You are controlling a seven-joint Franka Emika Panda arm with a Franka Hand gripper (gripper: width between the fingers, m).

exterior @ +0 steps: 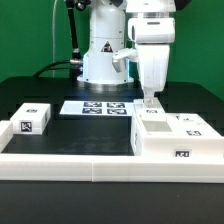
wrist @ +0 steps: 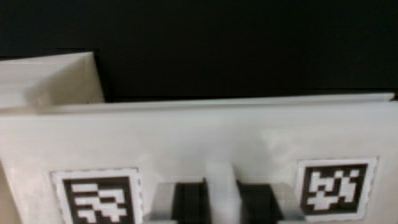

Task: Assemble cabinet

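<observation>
The white cabinet body (exterior: 165, 137) lies at the exterior view's right, behind the front rail, with a tag on its near face. My gripper (exterior: 150, 100) reaches straight down onto a separate white tagged panel at its far left end. In the wrist view the held panel fills the lower part of the frame with two tags on it. My two dark fingertips (wrist: 183, 203) stand close together with a thin white handle of the panel filling the gap between them, so my gripper (wrist: 217, 203) is shut on that handle. A smaller white tagged panel (exterior: 33, 117) lies at the exterior view's left. The held white tagged panel (exterior: 196, 124) sits beside the body.
The marker board (exterior: 100, 107) lies flat in front of the robot base. A low white border rail (exterior: 90, 165) runs along the front. In the wrist view a white piece (wrist: 45, 82) shows beyond the held panel on the black table.
</observation>
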